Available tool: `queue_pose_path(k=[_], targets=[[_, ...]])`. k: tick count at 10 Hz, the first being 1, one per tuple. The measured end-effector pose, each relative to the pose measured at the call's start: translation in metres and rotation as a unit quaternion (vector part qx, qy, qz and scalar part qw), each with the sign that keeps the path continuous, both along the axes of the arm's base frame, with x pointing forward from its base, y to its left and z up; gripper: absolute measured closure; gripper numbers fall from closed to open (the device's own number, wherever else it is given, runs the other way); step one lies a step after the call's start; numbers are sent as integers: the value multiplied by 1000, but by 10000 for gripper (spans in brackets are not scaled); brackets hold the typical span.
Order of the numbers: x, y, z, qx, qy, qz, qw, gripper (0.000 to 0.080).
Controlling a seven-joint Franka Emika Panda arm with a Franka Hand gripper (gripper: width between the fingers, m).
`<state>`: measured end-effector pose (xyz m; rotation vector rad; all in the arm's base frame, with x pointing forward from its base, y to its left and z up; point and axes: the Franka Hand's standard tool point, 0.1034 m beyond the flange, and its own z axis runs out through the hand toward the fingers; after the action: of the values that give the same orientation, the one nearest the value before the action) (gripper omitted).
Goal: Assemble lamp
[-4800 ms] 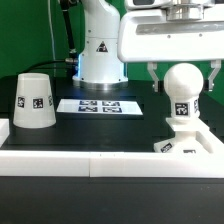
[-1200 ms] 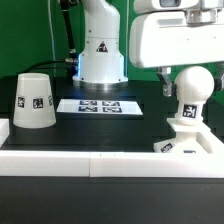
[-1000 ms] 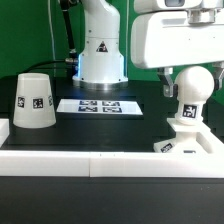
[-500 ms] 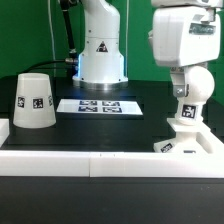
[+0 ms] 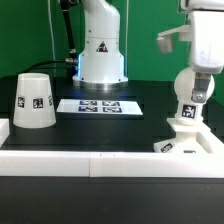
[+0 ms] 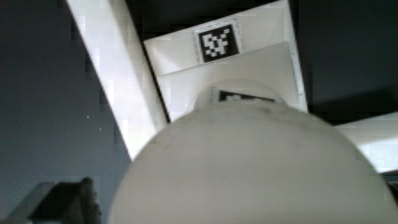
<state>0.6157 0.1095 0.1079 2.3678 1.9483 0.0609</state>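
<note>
I have the gripper down over the top of the bulb, with the hand turned on its axis above it. The jaws are not clamped on the ball, only straddling it. In the exterior view a finger shows below the hand's body. In the wrist view the bulb fills most of the picture, and a dark shape at one corner may or may not be a finger.

The bulb stands upright on the base, at the exterior view's right, close behind the white rail that borders the table. I judge the base sits against that rail so it cannot spin while the bulb is twisted into it. The turned wrist fits a screwing step. From the wrist, the base shows beyond the ball with its tag facing the camera.

The shade waits wide end down at the exterior view's left, well apart from the bulb, with the marker board between them. It looks parked there until the bulb is seated, since it has to go on last.
</note>
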Motion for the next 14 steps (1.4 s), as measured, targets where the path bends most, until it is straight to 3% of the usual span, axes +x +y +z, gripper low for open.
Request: queue_pose_path(k=[4,5,9,12,14], targets=[[3,-9,1,-4,-2,46,999,101],[3,-10,1,-4,-2,42,999,223],[3,-11,0,-2,-2,25,1000,225],[2,-18,0,7,-2,-94,995,225],[2,-18,0,15,-4,-211,977,223]])
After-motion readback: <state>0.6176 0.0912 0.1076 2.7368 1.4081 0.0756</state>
